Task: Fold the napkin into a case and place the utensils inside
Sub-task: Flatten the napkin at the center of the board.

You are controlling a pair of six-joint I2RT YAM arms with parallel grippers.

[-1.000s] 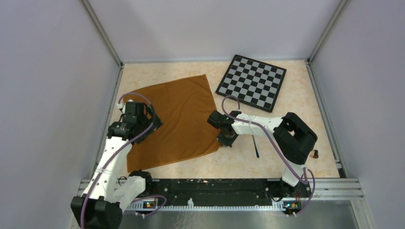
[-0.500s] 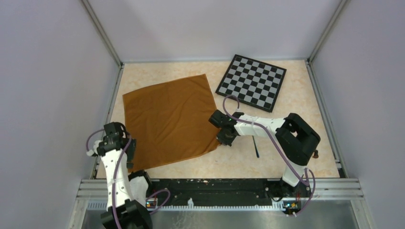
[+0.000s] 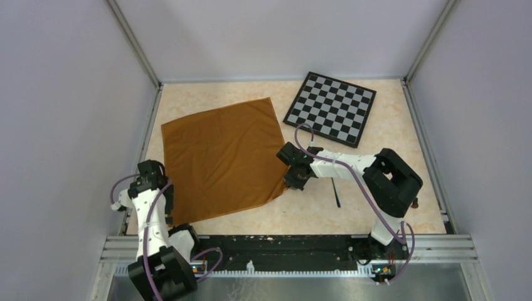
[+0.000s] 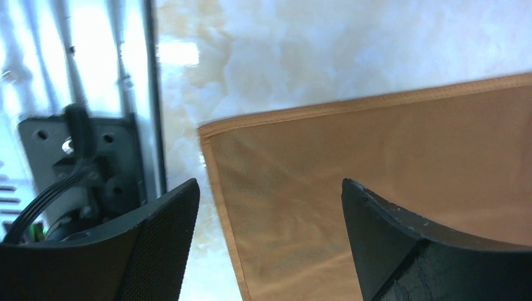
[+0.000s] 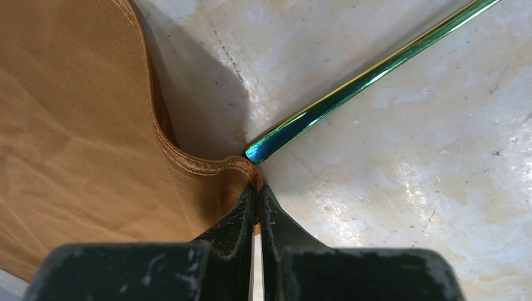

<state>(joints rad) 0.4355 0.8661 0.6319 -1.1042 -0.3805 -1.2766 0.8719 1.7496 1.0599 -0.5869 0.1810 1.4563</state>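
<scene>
The rust-brown napkin [image 3: 219, 157] lies spread flat on the table, unfolded. My right gripper [image 3: 295, 180] is shut on the napkin's near-right corner [image 5: 241, 169], and the cloth bunches up at its tips. One slim dark utensil [image 3: 336, 193] lies just right of that corner; its shiny green-blue handle [image 5: 364, 78] ends right at the pinched corner. My left gripper [image 3: 164, 199] hangs open above the napkin's near-left corner [image 4: 210, 132], one finger [image 4: 150, 238] off the cloth and the other over it. The second utensil is not clearly visible.
The black-and-grey checkered board [image 3: 330, 108] lies at the back right, beyond the napkin. The left arm's base mount [image 4: 75, 163] and the metal rail sit close to the napkin's near-left corner. Enclosure walls stand on both sides.
My left arm pulled back from the napkin's left edge to its near-left corner, and is still moving. My right gripper stayed shut on the near-right corner.
</scene>
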